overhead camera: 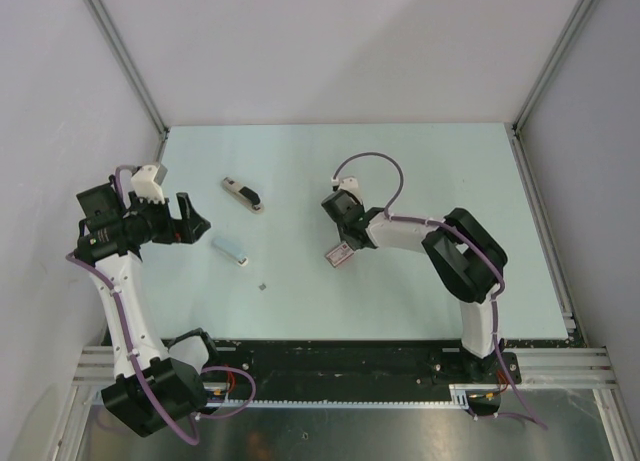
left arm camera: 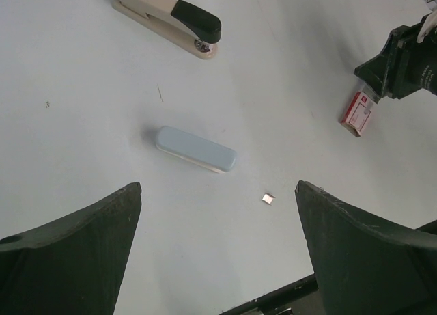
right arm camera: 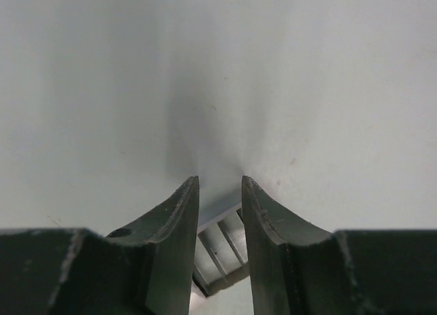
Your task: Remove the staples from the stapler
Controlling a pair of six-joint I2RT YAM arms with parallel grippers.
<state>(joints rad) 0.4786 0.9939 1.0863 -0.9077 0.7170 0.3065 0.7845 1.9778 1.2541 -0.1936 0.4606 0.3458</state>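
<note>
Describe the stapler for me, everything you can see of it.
The stapler is a cream oblong with a black cap over one end, silver metal at that nose and a dark label at the other. It looks closed and lies flat on the table, left of centre, untouched by anything else.

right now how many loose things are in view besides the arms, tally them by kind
beige stapler with a black top: 1
pale blue-grey rounded oblong case: 1
small red and white box, at the right end effector: 1
tiny silver metal staple piece: 1
total: 4
</note>
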